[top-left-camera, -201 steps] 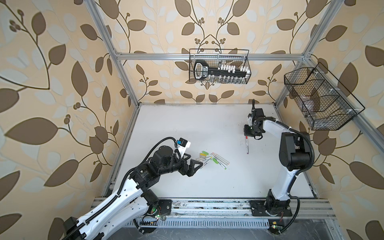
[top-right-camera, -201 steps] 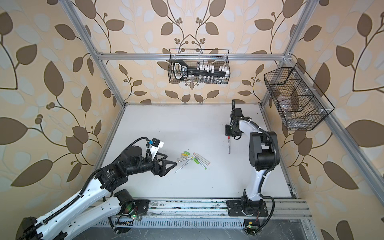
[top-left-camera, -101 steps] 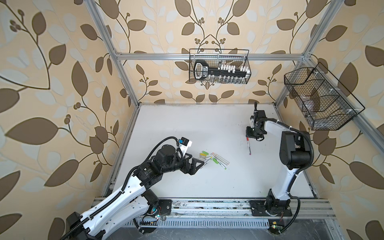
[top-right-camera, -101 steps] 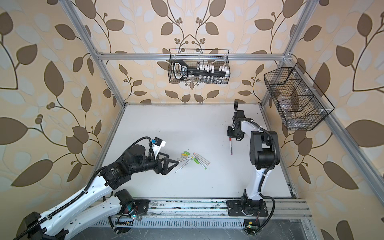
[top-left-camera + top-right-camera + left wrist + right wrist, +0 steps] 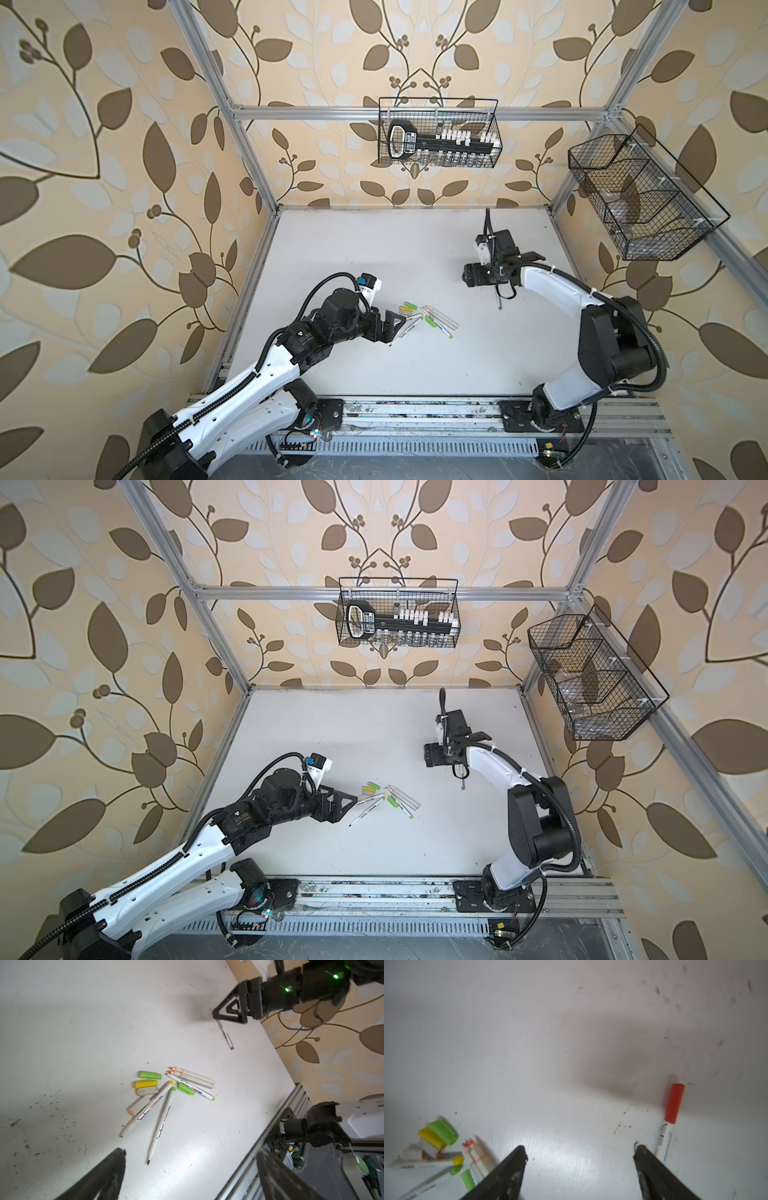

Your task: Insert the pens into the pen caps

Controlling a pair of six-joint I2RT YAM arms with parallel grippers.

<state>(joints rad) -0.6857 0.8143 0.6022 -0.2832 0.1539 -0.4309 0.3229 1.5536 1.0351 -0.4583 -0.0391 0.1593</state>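
Just beside wide-spread right tool (image 5: 580,1151), capped pen (image 5: 671,1113)

Your left arm (image 5: 249,386) and your right arm (image 5: 552,286) match: glossy white shells on the long links, matte black round housings at the joints; small dark screw holes dot the left arm's white shell; a black ribbed hose (image 5: 658,353) runs along each arm, and thinner black cables (image 5: 336,274) arc over the wrists; the left wrist carries a small white camera block (image 5: 369,283) with a blue plug; your left end effector (image 5: 191,1151) and your right end effector (image 5: 581,1148) are both black, with fingers (image 5: 508,1176) built as open triangular frames, their inner faces scuffed pale; two green lights (image 5: 286,989) glow on the right wrist; black base plates (image 5: 540,417) anchor both arms
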